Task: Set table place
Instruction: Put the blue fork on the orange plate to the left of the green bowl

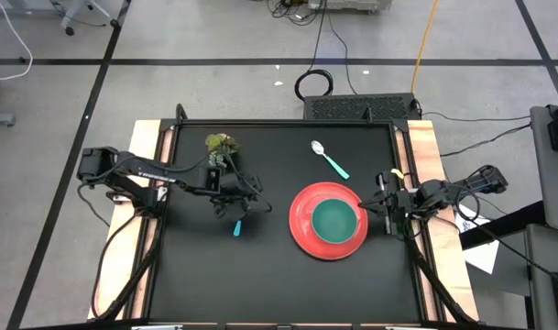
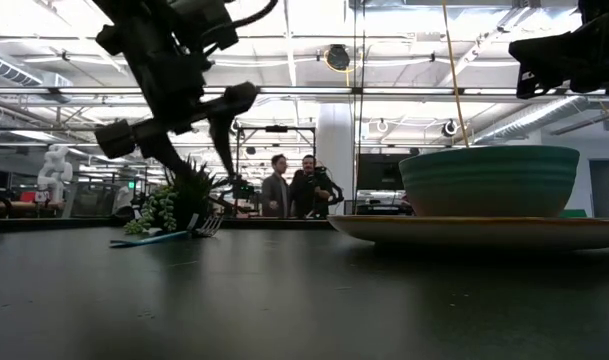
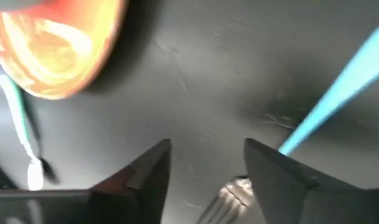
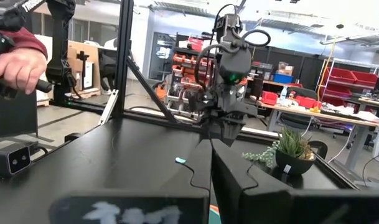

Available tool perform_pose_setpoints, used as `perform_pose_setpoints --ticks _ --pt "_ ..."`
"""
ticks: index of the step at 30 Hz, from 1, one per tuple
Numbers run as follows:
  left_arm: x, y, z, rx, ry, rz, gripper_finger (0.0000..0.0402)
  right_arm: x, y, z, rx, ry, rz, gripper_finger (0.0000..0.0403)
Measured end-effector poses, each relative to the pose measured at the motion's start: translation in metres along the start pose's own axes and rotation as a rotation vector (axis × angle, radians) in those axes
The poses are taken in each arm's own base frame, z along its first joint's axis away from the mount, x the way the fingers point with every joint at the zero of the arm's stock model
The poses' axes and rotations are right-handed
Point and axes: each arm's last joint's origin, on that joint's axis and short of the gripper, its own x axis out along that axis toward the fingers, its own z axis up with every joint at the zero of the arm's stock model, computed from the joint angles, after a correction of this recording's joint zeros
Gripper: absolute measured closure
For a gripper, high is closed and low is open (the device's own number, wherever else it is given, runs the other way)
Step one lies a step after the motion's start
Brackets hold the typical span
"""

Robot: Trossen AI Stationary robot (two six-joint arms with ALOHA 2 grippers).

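On the black bench (image 1: 260,266), left end effector (image 1: 238,209) parted over the blue-handled fork (image 1: 237,226), right end effector (image 1: 386,203) closed beside red plate (image 1: 301,229) holding teal bowl (image 1: 335,221).

My two arms are dark, jointed and matte, left arm (image 1: 136,172) and right arm (image 1: 453,191) alike; thin black cables loop loosely along their links; pale lettering runs along one link of my left arm; my left gripper's (image 3: 208,168) fingers (image 3: 145,171) are blunt black wedges with flat, angular faces.
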Motion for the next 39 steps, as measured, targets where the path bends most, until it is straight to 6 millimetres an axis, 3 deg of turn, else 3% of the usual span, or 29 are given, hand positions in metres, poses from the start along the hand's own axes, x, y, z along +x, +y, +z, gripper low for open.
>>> perform_pose_setpoints --ticks 5,12,21,29,34,39 --pt "0.000 0.000 0.002 -0.007 -0.003 0.007 0.0139 0.000 0.000 0.000 0.007 0.001 0.000 0.0403" --pt "0.000 -0.002 -0.001 -0.066 0.063 0.003 0.0127 0.000 0.000 0.000 0.007 0.001 0.000 0.0403" --pt "0.000 0.003 -0.001 -0.720 0.084 0.100 0.0128 0.000 0.000 0.000 0.007 0.000 0.000 0.0403" --pt "0.000 0.001 0.003 -1.336 -0.062 -0.065 0.0128 0.000 0.000 0.000 0.007 0.000 0.000 0.0403" --pt "0.000 0.001 0.008 -1.556 -0.085 -0.088 0.0128 0.000 0.000 0.000 0.018 0.000 0.000 0.0403" --pt "-0.001 0.005 0.019 -1.587 -0.159 -0.052 0.0128 0.000 0.000 0.001 0.011 -0.005 -0.001 0.0403"
